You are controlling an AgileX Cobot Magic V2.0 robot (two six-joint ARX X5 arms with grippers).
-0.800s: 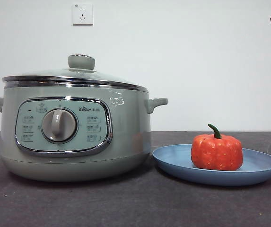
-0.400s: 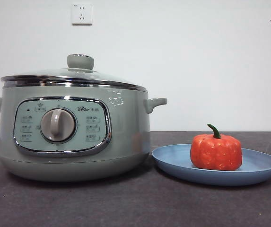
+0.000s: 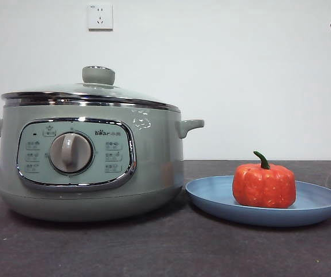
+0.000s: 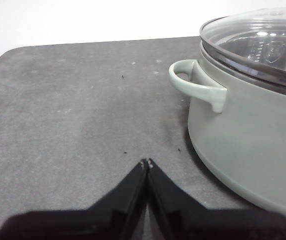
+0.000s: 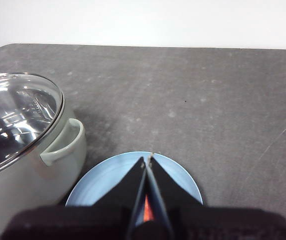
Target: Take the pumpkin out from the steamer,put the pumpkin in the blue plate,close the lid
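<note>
While both empty end effectors, left (image 4: 146,163) and right (image 5: 146,158), sit pinched closed, the pumpkin (image 3: 264,184) rests on the blue plate (image 3: 321,203).

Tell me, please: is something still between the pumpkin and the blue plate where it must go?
No. The pumpkin already sits on the blue plate, beside the steamer, whose lid is on.

You had bright, even light from above in all three views. The white wall (image 3: 240,75) was almost washed out. Soft shadows sat under the steamer (image 3: 90,156) and the blue plate (image 3: 263,202) on the dark table (image 3: 165,248). Glare streaked the chrome rim and the glass of the lid (image 5: 13,117), with bright spots in both wrist views. Focus was fair; your front view looked slightly soft and grainy.
</note>
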